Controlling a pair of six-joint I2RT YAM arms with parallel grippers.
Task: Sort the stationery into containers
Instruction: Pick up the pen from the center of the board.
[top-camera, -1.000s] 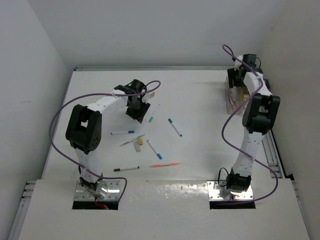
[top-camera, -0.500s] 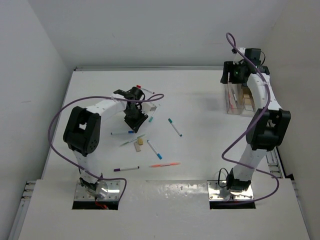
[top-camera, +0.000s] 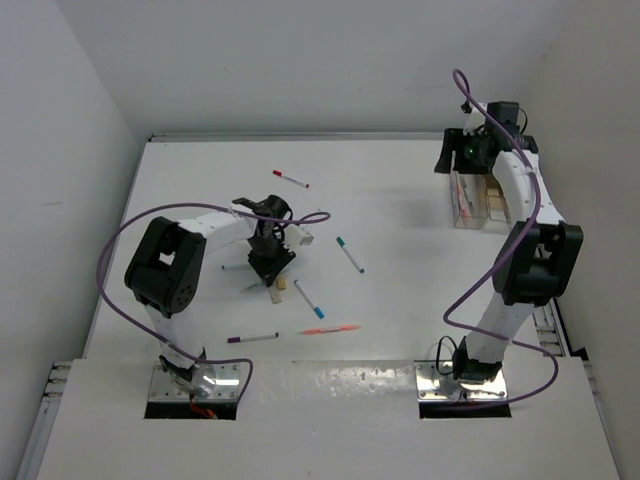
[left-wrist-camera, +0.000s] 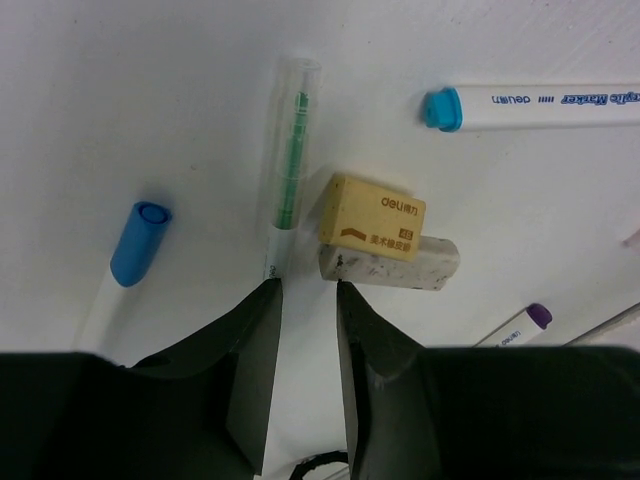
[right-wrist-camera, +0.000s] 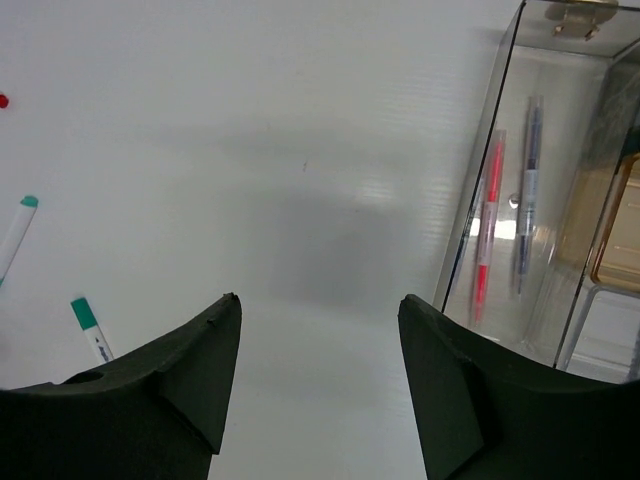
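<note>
On the white table (top-camera: 400, 200) the left fingers (left-wrist-camera: 255, 350) have narrowed, empty, at the green pen (left-wrist-camera: 288, 170); right fingers (right-wrist-camera: 200, 350) stay wide.

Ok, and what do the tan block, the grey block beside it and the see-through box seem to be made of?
Tan block: probably rubber, an eraser; matte, with printed lettering. Grey block: likely a used eraser too; dull, with dark smudges. See-through box: clear hard plastic, it seems; glossy, and the pens inside show through its wall.
</note>
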